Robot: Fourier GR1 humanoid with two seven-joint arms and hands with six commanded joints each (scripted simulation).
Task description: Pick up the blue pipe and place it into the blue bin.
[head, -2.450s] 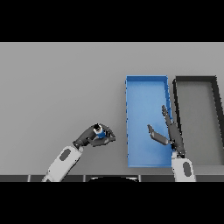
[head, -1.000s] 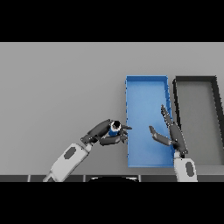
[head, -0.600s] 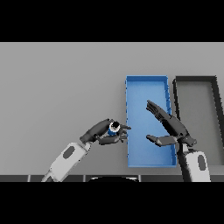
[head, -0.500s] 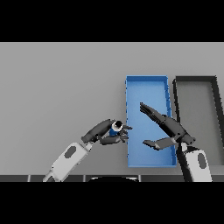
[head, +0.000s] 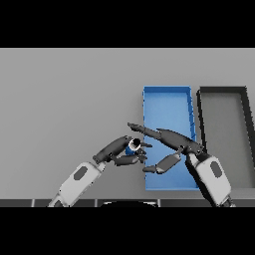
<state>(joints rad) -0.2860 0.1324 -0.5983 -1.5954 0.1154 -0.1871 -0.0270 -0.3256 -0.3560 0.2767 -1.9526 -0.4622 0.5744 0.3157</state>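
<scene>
The blue pipe (head: 133, 147), a short blue piece with a white-ringed end, sits in my left hand (head: 119, 151), whose fingers and thumb curl round it just left of the blue bin (head: 167, 102). My right hand (head: 172, 144) is open over the bin's near left part. Its straight fingers reach left past the bin's wall to just above the pipe, and its thumb hangs below. The bin is a long blue tray right of centre.
A dark grey bin (head: 223, 129) of like size stands right beside the blue one, at the table's right. The grey table (head: 64, 99) stretches wide to the left and far side.
My left hand carried the pipe to the right, up to the blue bin's left wall. My right hand swung left across the bin until its fingers came over the pipe.
</scene>
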